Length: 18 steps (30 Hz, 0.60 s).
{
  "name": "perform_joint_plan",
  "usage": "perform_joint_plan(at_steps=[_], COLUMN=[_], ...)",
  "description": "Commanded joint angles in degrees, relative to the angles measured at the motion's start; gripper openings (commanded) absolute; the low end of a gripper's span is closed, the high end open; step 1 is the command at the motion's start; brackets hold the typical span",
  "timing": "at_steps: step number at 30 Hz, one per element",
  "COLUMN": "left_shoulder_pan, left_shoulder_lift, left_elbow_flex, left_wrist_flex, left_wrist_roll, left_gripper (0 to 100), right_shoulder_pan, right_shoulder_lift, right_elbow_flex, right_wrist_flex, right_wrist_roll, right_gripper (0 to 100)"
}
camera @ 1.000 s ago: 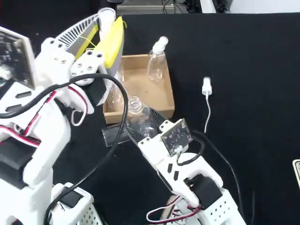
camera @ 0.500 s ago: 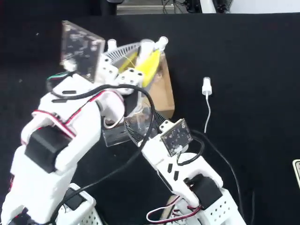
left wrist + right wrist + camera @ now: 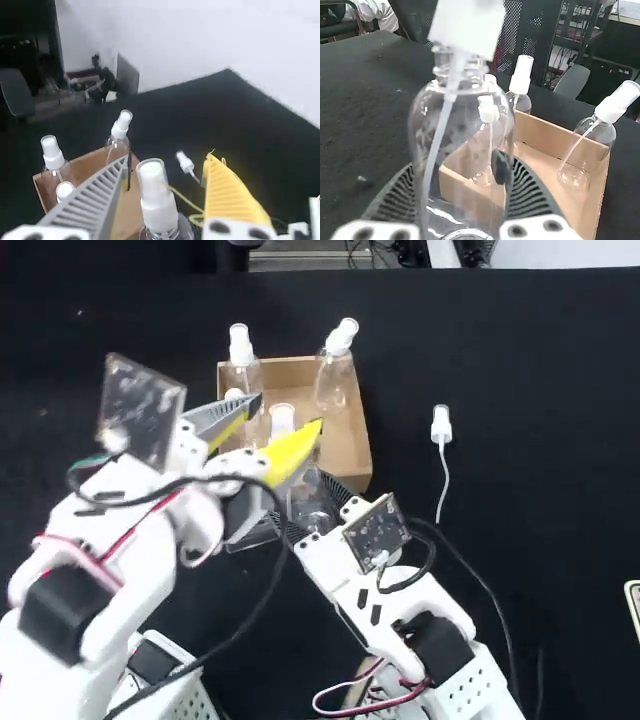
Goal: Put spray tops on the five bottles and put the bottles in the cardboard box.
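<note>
**A:** How were the jaws of the left pincer (image 3: 167,160) found?

**B:** They were held apart, with the grey finger (image 3: 95,200) on one side and the yellow finger (image 3: 227,200) on the other. A spray top (image 3: 156,192) was framed between them, and a gap was left on either side of it.

**A:** What was that spray top set on?

**B:** It was seen at the neck of a clear bottle (image 3: 465,140), just under the left pincer's tips. Its tube was seen running down inside the bottle. Whether it was fully seated could not be told.

**A:** And how was the bottle kept?

**B:** It was clamped upright in the right pincer (image 3: 312,512), whose dark ribbed fingers were pressed against its sides.

**A:** Where was the cardboard box (image 3: 350,445) placed?

**B:** Just beyond both pincers, with its near wall close behind the clamped bottle. A capped bottle (image 3: 338,370) and a second capped bottle (image 3: 240,350) were stood at its far wall. A third capped bottle (image 3: 65,191) was stood beside the grey finger.

**A:** Was anything else noted?

**B:** A loose spray top (image 3: 441,426) was laid on the black table (image 3: 540,360), off to the right of the right pincer and apart from the box.
</note>
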Motion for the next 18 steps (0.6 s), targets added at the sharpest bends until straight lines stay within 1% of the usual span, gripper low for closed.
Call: perform_joint_plan(at_steps=[1,3,5,6,9,11,13,15,18], left_shoulder_pan=[-1.01,-2.51,-6.99,-9.89,-20.79,-28.35,-33.89,-38.81,-45.41], left_shoulder_lift=[-5.54,-7.56,-9.14,-9.32,-9.49,-10.02,-10.02,-10.02,-10.02], left_elbow_flex=[-0.57,-0.57,-0.13,-0.04,1.01,4.44,8.84,14.99,25.80], left_wrist_flex=[0.09,-0.09,-0.35,-0.26,0.18,-0.44,-1.23,-3.60,-9.14], left_wrist_roll=[-0.35,-0.35,-0.35,-0.35,-0.35,-0.35,-0.35,-0.35,-0.09], left_gripper=[22,22,22,22,22,22,22,22,22], right_shoulder_pan=[-0.53,-0.53,0.53,2.37,10.29,15.56,20.48,25.49,36.75], right_shoulder_lift=[-1.19,-1.27,-1.36,-1.36,-1.36,-1.36,-1.10,-0.75,-0.13], right_elbow_flex=[-0.57,-0.57,-0.75,-1.10,-4.09,-6.55,-8.57,-11.03,-16.84], right_wrist_flex=[-1.41,-1.32,-1.23,-1.05,0.97,1.58,1.41,1.41,1.41], right_wrist_roll=[0.53,0.53,0.53,0.53,0.44,0.35,-0.70,-3.52,-5.71], right_gripper=[1.1,1.1,1.1,1.1,1.1,1.1,1.1,1.1,1.1])
